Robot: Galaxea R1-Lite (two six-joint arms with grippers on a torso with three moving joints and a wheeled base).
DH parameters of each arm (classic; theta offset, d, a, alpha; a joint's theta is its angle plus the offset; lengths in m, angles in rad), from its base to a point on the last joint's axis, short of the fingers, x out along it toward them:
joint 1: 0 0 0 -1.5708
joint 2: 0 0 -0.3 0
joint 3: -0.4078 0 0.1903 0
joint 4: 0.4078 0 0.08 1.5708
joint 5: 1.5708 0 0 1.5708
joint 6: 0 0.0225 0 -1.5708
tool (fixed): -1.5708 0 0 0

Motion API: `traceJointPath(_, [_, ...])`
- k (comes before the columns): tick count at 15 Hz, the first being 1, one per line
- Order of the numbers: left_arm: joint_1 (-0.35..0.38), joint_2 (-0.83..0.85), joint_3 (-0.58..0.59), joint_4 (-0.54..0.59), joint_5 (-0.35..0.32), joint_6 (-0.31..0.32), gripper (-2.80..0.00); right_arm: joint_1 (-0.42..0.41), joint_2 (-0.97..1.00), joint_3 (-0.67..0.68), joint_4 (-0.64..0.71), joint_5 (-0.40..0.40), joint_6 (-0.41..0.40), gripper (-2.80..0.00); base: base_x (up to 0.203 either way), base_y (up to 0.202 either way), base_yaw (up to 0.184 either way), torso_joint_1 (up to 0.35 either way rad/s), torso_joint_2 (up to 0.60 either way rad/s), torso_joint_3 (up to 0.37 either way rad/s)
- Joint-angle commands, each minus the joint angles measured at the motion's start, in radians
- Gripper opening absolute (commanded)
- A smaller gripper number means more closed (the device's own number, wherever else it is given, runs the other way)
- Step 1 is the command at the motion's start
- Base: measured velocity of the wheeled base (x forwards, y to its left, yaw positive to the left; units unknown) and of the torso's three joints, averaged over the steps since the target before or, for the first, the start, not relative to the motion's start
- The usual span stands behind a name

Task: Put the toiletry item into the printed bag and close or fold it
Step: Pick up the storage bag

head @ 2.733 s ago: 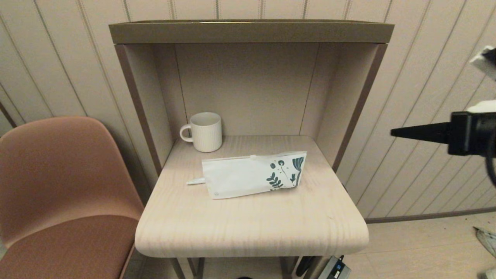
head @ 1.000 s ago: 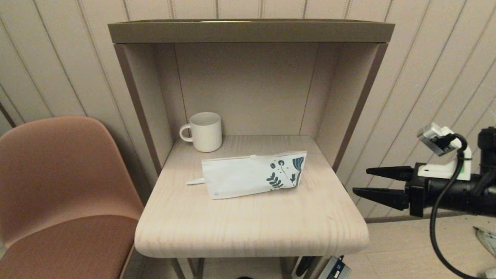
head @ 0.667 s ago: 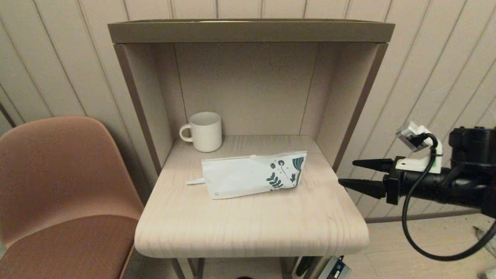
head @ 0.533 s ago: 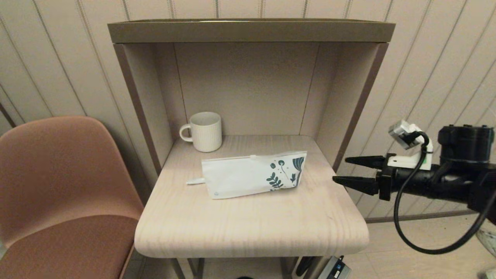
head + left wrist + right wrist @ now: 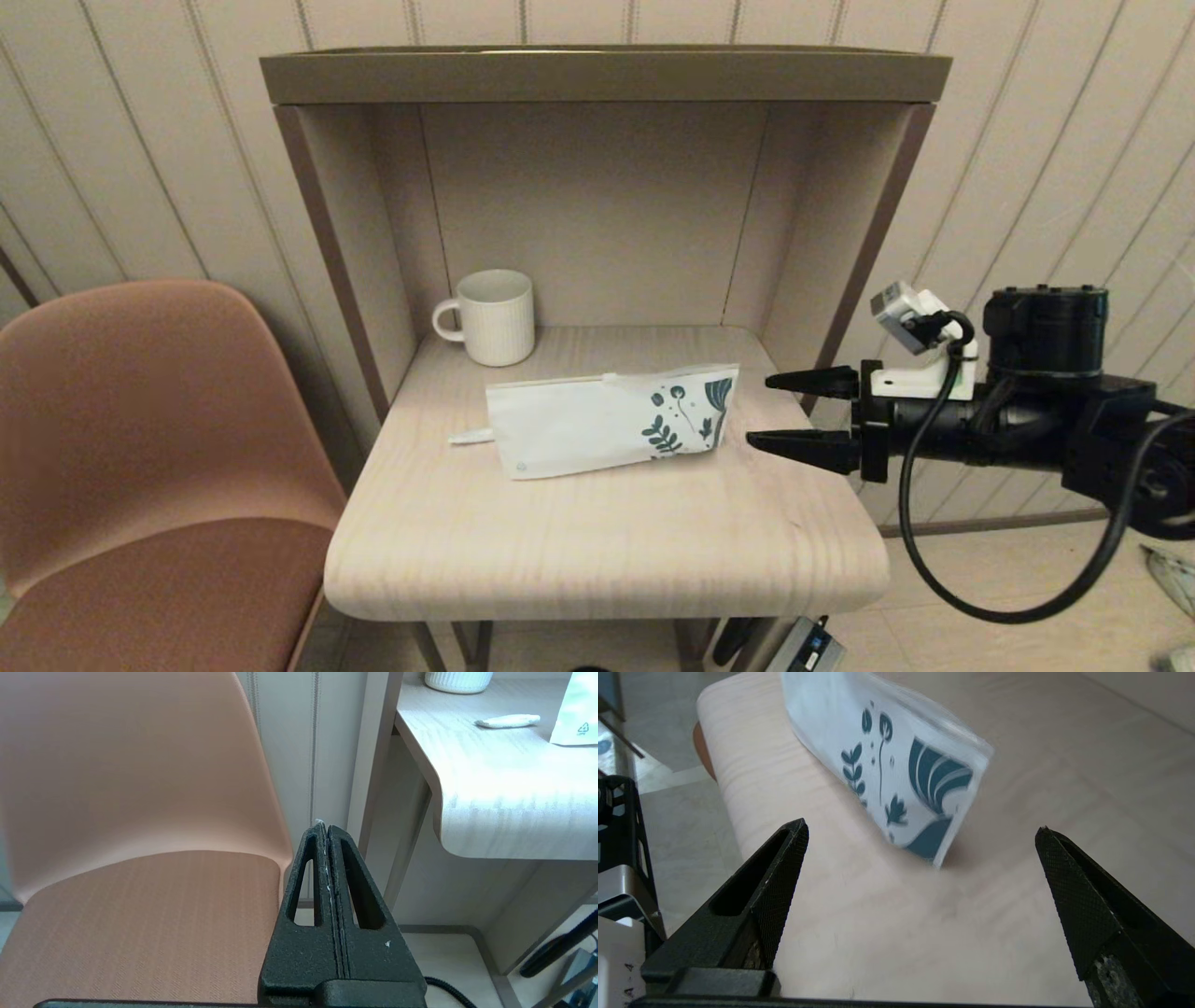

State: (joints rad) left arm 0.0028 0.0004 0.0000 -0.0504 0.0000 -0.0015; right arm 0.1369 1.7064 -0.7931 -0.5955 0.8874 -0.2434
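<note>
The printed bag [image 5: 607, 420] lies flat on the light wooden shelf top [image 5: 607, 541], its teal leaf end [image 5: 906, 779] toward the right. Just off its left end lies the toiletry item [image 5: 472, 436], a slim white stick, also seen in the left wrist view [image 5: 507, 720]. My right gripper [image 5: 764, 411] is open and points left, a short way right of the bag's printed end, with nothing between its fingers [image 5: 784, 868]. My left gripper [image 5: 325, 828] is shut and empty, low beside the chair, left of the shelf.
A white ribbed mug [image 5: 490, 317] stands at the shelf's back left. The shelf's side walls [image 5: 845, 261] and top board [image 5: 607, 75] box in the back half. A brown chair [image 5: 140, 448] stands to the left. The shelf's front edge is rounded.
My right arm has swung down and leftward from the far right, bringing its open gripper over the shelf's right edge close to the bag. Bag, stick and mug have not moved.
</note>
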Motion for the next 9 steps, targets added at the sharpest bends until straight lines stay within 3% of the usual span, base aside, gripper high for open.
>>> traceJointPath(1, [0.000, 0.000, 0.000, 0.000, 0.000, 0.000, -2.80, 0.005, 0.071, -0.061, -0.004, 0.009, -0.003, 0.00, 0.000, 0.000, 0.000, 0.000, 0.00, 0.000])
traceJointPath(7, [0.000, 0.000, 0.000, 0.000, 0.000, 0.000, -2.80, 0.008, 0.268, -0.264, 0.004, 0.055, 0.002, 0.00, 0.000, 0.000, 0.000, 0.000, 0.00, 0.000])
traceJointPath(9, [0.000, 0.000, 0.000, 0.000, 0.000, 0.000, -2.80, 0.024, 0.277, -0.275, 0.010, 0.059, 0.001, 0.00, 0.000, 0.000, 0.000, 0.000, 0.00, 0.000])
